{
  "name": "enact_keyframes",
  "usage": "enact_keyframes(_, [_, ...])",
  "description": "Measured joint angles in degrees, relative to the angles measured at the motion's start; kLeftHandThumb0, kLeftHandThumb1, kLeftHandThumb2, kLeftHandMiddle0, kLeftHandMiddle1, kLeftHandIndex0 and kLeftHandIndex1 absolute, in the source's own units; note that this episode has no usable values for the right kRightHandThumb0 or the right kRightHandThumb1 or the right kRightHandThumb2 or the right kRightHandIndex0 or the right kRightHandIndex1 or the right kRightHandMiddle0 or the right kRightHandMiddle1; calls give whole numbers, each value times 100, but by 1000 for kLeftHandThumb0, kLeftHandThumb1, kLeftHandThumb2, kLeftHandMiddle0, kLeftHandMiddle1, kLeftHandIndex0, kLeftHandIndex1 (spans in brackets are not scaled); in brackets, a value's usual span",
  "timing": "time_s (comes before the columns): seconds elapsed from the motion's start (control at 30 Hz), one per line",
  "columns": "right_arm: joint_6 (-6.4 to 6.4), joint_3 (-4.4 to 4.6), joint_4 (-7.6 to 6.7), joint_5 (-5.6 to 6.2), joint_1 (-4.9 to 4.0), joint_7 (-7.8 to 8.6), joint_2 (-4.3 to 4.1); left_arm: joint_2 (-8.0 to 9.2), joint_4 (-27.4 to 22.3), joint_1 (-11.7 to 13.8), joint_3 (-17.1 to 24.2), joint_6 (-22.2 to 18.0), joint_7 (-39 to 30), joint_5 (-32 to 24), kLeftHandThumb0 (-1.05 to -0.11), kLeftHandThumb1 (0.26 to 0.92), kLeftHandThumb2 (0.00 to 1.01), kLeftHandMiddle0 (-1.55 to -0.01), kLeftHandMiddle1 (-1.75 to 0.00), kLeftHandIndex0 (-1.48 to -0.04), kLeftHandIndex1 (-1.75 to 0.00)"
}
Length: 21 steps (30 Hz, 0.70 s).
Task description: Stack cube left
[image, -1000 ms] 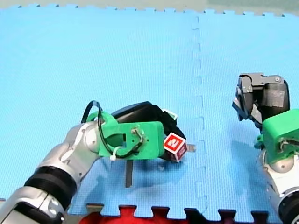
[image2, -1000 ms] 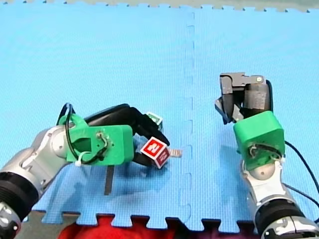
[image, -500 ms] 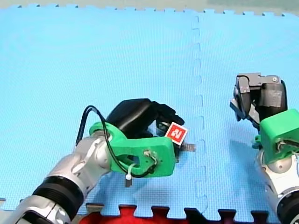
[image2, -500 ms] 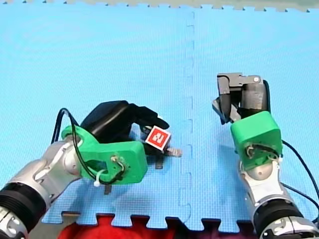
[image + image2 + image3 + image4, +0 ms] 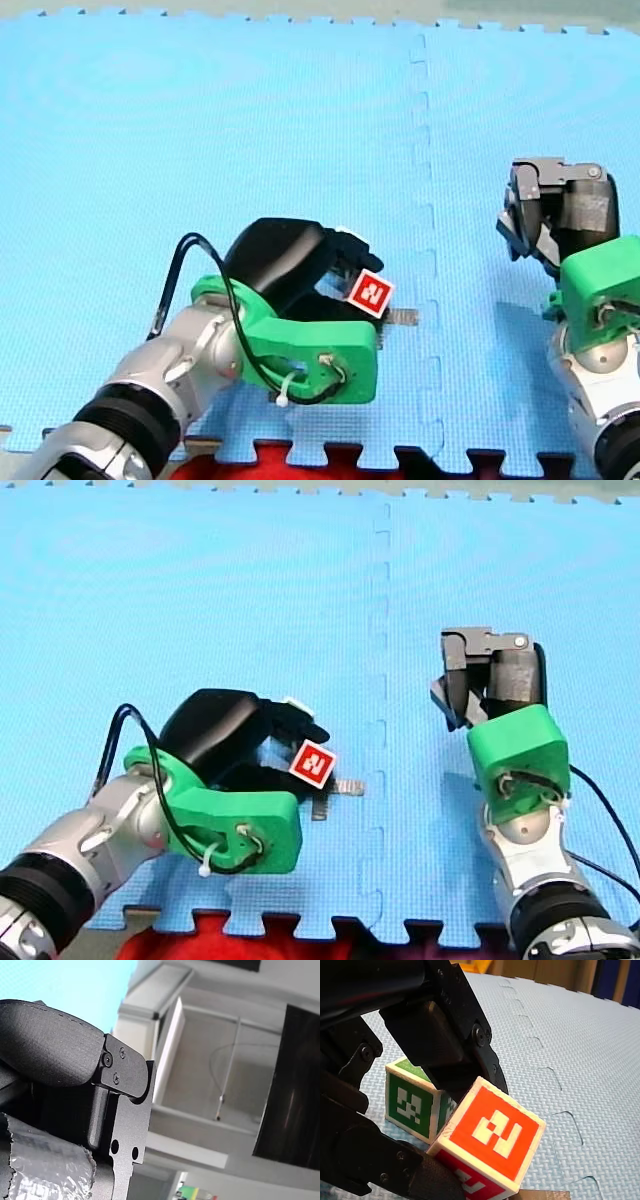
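Pinched across opposite faces by left hand (image 5: 287, 265), lower centre: rigid, likely light red marker-printed cube (image 5: 368, 293). Right hand (image 5: 550, 212) mid-right, empty, how far open unclear.

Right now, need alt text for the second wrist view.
The left hand grips a tilted red cube, marker face toward the camera. A green cube sits just behind it on the blue foam mat; whether the cubes touch is unclear.
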Motion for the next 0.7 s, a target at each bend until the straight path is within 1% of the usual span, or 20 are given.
enact_keyframes(0.13, [-6,18,-8,-51,0,-54,-14,83,-71,-22,-13,-28,-299,-43,-615,857,12,-982,-1746,-1340,-113])
enact_keyframes(0.2, [-9,21,-12,-63,-1,-63,-17,147,-132,-35,-13,-73,-573,-105,-624,852,7,-983,-1746,-1223,-46])
enact_keyframes(0.23, [-10,23,-13,-66,-2,-66,-17,171,-159,-39,-14,-79,-699,-122,-641,825,4,-985,-1746,-958,-19])
enact_keyframes(0.27, [-13,25,-15,-70,-1,-72,-18,207,-199,-45,-17,-77,-867,-138,-649,813,2,-986,-1746,-851,-9])
enact_keyframes(0.3, [-15,26,-16,-72,-1,-78,-19,228,-240,-47,-21,-61,-993,-151,-686,791,1,-985,-1746,-722,-5])
enact_keyframes(0.33, [-17,27,-18,-75,-1,-82,-20,251,-301,-48,-30,-28,-1130,-157,-850,805,11,-975,-1746,-585,-10])
enact_keyframes(0.37, [-21,28,-17,-77,-1,-89,-21,288,-425,-47,-57,56,-1316,-138,-947,824,20,-971,-1746,-522,-12])
enact_keyframes(0.4, [-24,29,-17,-78,-1,-91,-20,318,-527,-48,-81,131,-1443,-105,-996,838,26,-969,-1746,-474,-6])
enact_keyframes(0.43, [-31,29,-17,-78,-1,-91,-21,360,-674,-49,-115,237,-1595,-53,-1027,856,31,-967,-1746,-431,-2])
enact_keyframes(0.47, [-38,28,-17,-78,-1,-90,-21,394,-789,-50,-143,316,-1705,1,-1037,861,31,-966,-1746,-414,-1])
enact_keyframes(0.57, [-56,24,-13,-75,-1,-83,-31,497,-1162,-40,-215,544,-1962,135,-1047,862,23,-966,-1746,-353,0])
enact_keyframes(0.7, [-69,20,-7,-72,-2,-67,-37,545,-1573,71,-225,827,-2230,138,-1048,856,14,-972,-1746,-326,0])
